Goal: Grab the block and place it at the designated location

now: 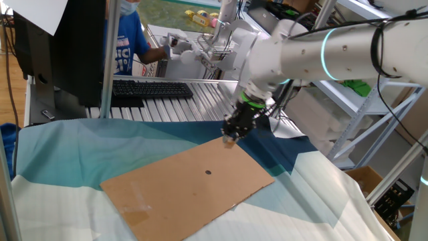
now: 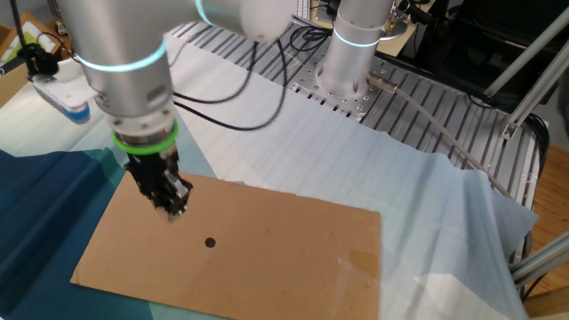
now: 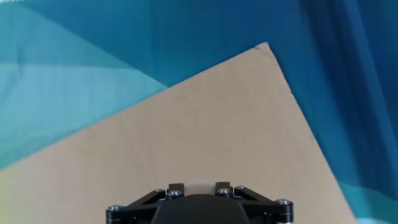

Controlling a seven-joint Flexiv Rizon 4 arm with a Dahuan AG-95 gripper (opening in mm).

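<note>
Tiny plain pale-tan wooden block [image 3: 198, 185] pinched in the hand [image 1: 229, 139] above brown cardboard sheet [image 1: 174, 181].

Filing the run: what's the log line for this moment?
pincer: shut on block | above cardboard corner | dot: uncovered

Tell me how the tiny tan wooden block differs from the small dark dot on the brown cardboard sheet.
The tiny tan wooden block is pale and solid; the small dark dot is a flat black mark. The block is pinched in the gripper above the brown cardboard sheet's corner; the dot sits mid-sheet. Both look similarly small.
</note>
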